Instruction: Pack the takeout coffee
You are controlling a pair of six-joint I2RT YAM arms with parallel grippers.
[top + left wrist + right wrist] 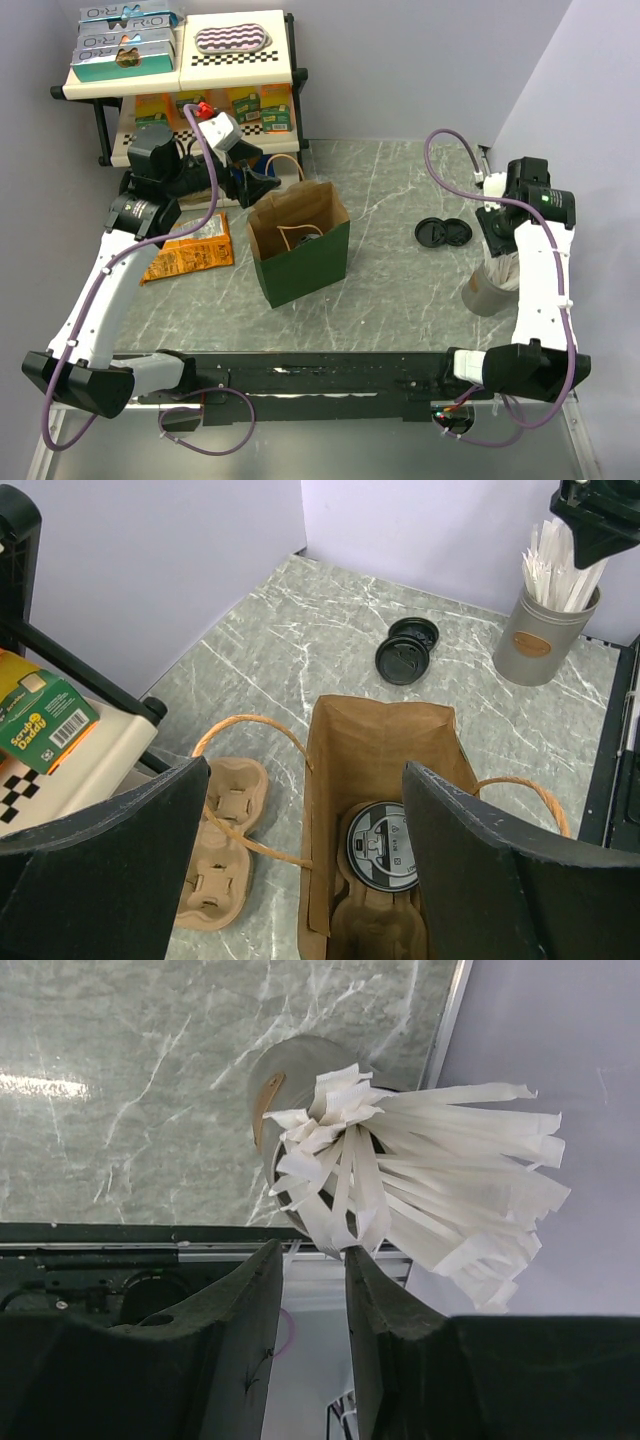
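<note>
The takeout coffee [383,846] stands deep inside the open green paper bag [305,265]. Only its round black lid shows, seated in a slot of a brown pulp carrier [385,925] at the bag's bottom. My left gripper [307,770] hovers above the bag's [380,740] mouth, open wide and holding nothing; in the top view the left gripper [266,182] is just behind the bag. My right gripper [312,1250] is over the grey cup of paper-wrapped straws [420,1175], its jaws a narrow gap apart with nothing between them; the straw ends brush its fingertips.
A second pulp carrier [222,840] lies on the table behind the bag, under its handle. Two black lids [443,232] lie at mid right. The grey straw cup [492,287] stands at the right edge. A shelf of boxes [180,60] and an orange packet [195,250] are at the left.
</note>
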